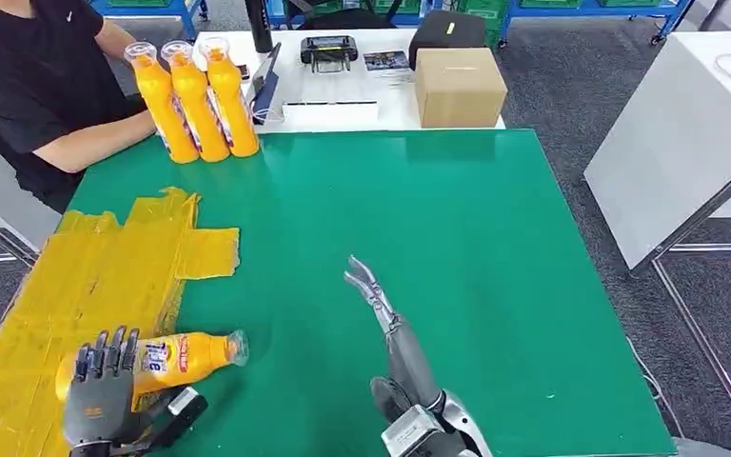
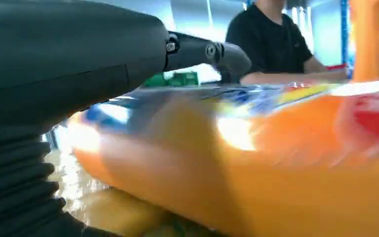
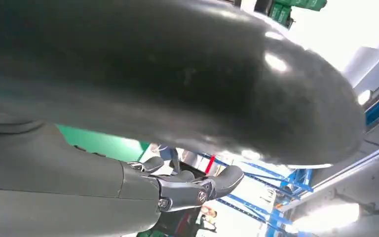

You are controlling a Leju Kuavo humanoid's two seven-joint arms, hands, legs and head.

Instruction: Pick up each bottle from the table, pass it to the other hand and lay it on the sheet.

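Left hand (image 1: 100, 390) is open beside the lying orange plastic juice bottle (image 1: 186, 354) at seven o'clock on the green bench (image 1: 457, 248), the bottle's body on the yellow taped sheet (image 1: 86, 276) and its clear cap pointing toward three o'clock. Right hand (image 1: 373, 286) hovers nearby with straight fingers, holding nothing. Three upright orange bottles (image 1: 195, 100) stand at eleven o'clock beside a person's arm (image 1: 105, 141).

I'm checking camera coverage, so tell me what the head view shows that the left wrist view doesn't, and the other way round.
Head view alone: the green table mat, the yellow taped sheet, the brown cardboard box and the open right robot hand. Left wrist view alone: a close look at the left robot hand's dark thumb over the bottle. Both: the lying orange plastic juice bottle beside the open left robot hand, the standing orange bottles, and the person in black.
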